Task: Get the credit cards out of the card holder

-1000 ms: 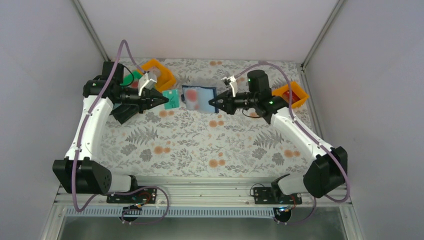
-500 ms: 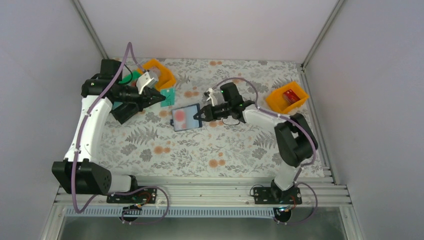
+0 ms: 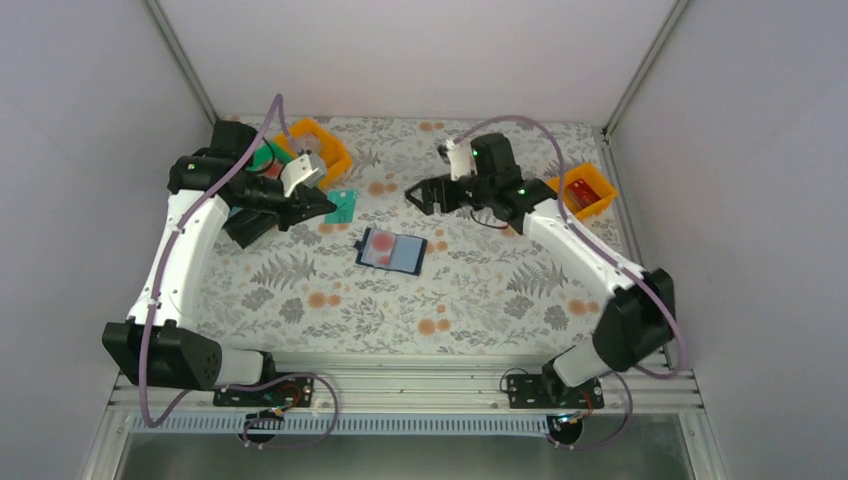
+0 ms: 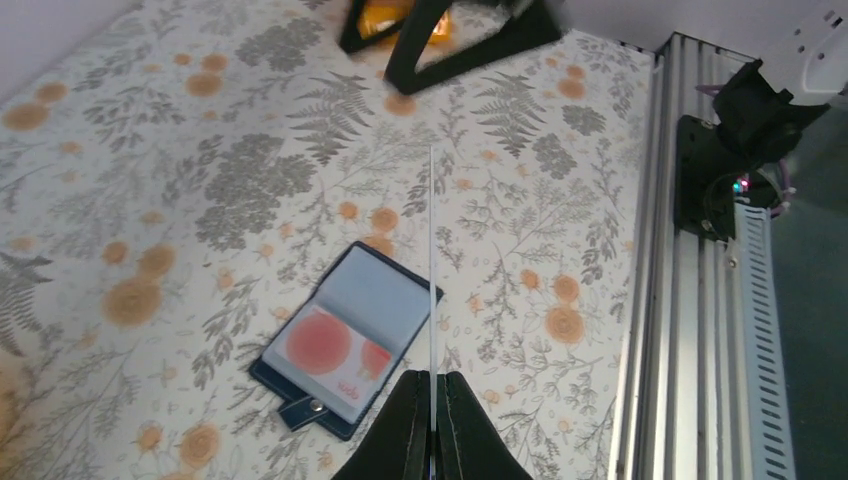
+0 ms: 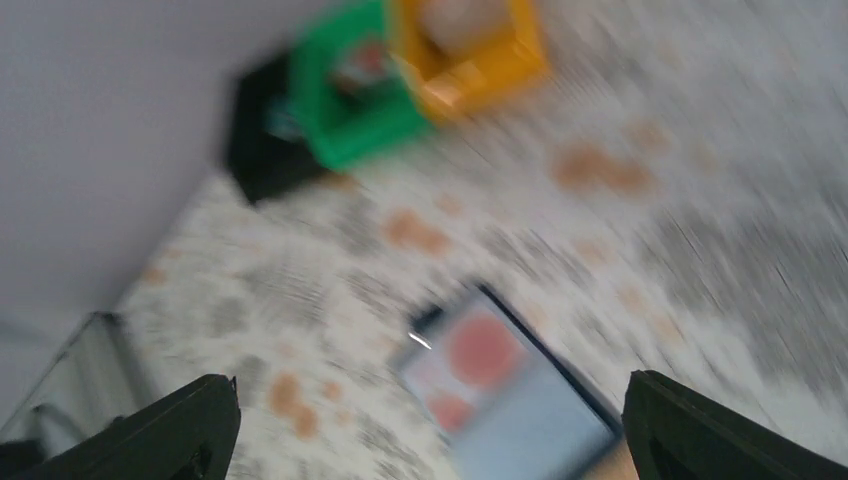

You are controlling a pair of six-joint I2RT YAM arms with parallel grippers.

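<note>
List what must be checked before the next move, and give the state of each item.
1. The left gripper is shut on the teal card: ok.
2. The right gripper is open and empty: ok.
3. The card holder lies open on the table, touched by neither gripper: ok.
4. Holder emptied: not ok, a pale card with red blotches shows inside.
5. Right wrist view sharp enough to aim by: not ok, blurred.
6. More cards under that one: cannot tell.

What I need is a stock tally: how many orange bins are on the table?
2. One orange bin sits at the back left; the other sits at the far right. None seems hidden.
</note>
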